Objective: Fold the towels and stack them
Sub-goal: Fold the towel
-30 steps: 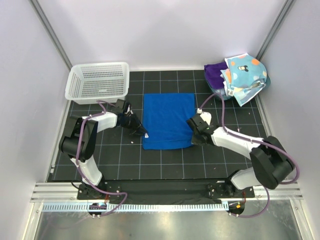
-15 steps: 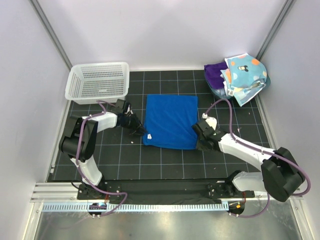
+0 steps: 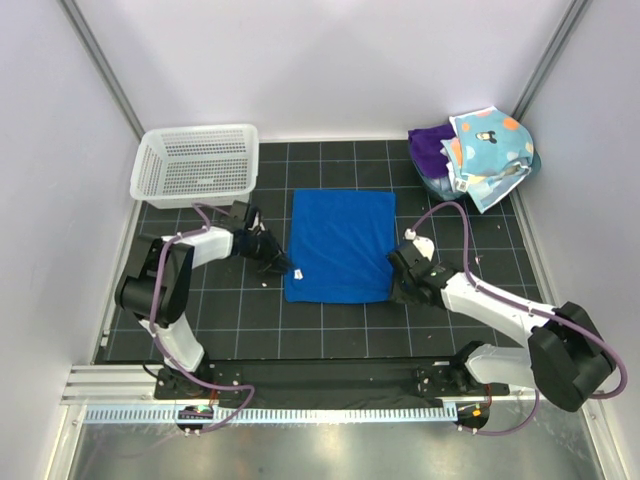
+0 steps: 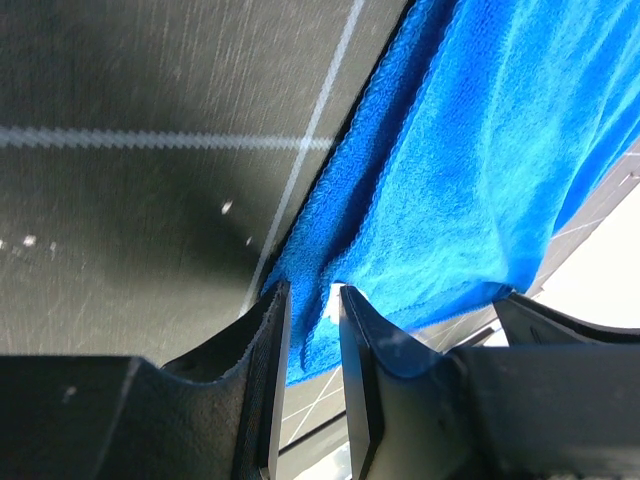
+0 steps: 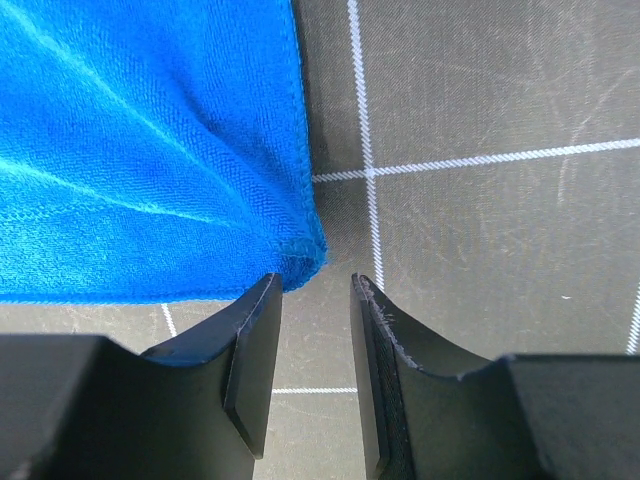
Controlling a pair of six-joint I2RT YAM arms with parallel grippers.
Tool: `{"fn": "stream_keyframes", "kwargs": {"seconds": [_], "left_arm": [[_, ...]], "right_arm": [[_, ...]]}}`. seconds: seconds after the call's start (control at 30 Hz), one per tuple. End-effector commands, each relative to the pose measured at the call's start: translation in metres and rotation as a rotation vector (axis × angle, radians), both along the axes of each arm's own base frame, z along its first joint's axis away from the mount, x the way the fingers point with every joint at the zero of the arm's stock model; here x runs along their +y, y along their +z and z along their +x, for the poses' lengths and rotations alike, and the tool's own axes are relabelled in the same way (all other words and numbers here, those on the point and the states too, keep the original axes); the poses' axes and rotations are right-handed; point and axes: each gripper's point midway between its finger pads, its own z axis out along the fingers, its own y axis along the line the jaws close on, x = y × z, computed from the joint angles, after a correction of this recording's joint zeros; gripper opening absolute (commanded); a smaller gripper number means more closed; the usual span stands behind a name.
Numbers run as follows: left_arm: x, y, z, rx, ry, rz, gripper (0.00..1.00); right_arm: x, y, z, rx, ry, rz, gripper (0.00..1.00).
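**Blue towel spread flat, a gripper at each near corner**

The blue towel (image 3: pixel 340 247) lies in the middle of the black gridded mat (image 3: pixel 340 330), between the two arms. It is a royal blue rectangle with its long sides running away from the arms. Its top is smooth, and its left edge slants slightly outward toward the near side. A small white tag (image 3: pixel 297 270) sticks out at its near left corner. In the right wrist view the cloth shows a fine looped pile, a stitched hem and a few soft creases running toward the corner.

The left gripper (image 3: pixel 281 264) sits at the tagged corner. In its wrist view the jaws stand only a narrow slit apart, with blue hem and a speck of white showing at the slit. Whether they pinch the cloth I cannot tell. The right gripper (image 3: pixel 397 290) is low at the near right corner with its jaws apart and nothing between them. The corner lies on the mat just ahead of one fingertip.

More towels are heaped in the far right corner. A purple towel (image 3: pixel 430 148) lies there with a dotted towel (image 3: pixel 488 145) beside and over it, pastel with orange and blue spots. They cover a tub (image 3: pixel 441 187) almost wholly, leaving only a sliver of its wall visible. How many cloths the heap holds cannot be made out. A white mesh basket (image 3: pixel 195 165) stands at the far left. In the left wrist view the frame cuts off the blue towel, and the gripper body hides the lower part of the view.
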Motion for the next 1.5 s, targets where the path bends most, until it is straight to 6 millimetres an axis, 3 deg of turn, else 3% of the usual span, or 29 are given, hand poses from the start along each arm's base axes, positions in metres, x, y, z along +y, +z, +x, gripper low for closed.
{"fn": "stream_keyframes", "kwargs": {"seconds": [0.0,0.23,0.47,0.77,0.9,1.1,1.23,1.47], "left_arm": [[0.015,-0.011,-0.022,0.039,-0.011,0.076,0.31],[0.015,0.001,-0.023,0.006,-0.028,0.071,0.38],[0.015,0.017,-0.022,-0.026,-0.054,0.069,0.43],[0.009,0.035,-0.022,-0.061,-0.083,0.048,0.46],[0.006,0.035,-0.024,-0.057,-0.096,0.046,0.46],[0.005,0.028,-0.033,-0.024,-0.104,0.047,0.44],[0.005,0.023,-0.041,-0.002,-0.098,0.054,0.43],[0.010,0.011,-0.059,0.038,-0.106,0.069,0.35]], "right_arm": [[0.010,-0.001,0.004,-0.019,0.014,0.039,0.41],[0.005,-0.012,0.004,-0.015,-0.003,0.018,0.39],[0.005,-0.016,-0.004,0.005,-0.005,0.031,0.19],[0.010,-0.022,-0.019,0.080,0.031,0.060,0.05],[0.013,-0.021,-0.028,0.102,0.038,0.087,0.06],[0.006,-0.017,-0.038,0.115,0.036,0.083,0.20],[0.003,-0.011,-0.036,0.097,0.032,0.070,0.28],[0.009,0.010,-0.025,0.035,0.027,0.110,0.34]]}}
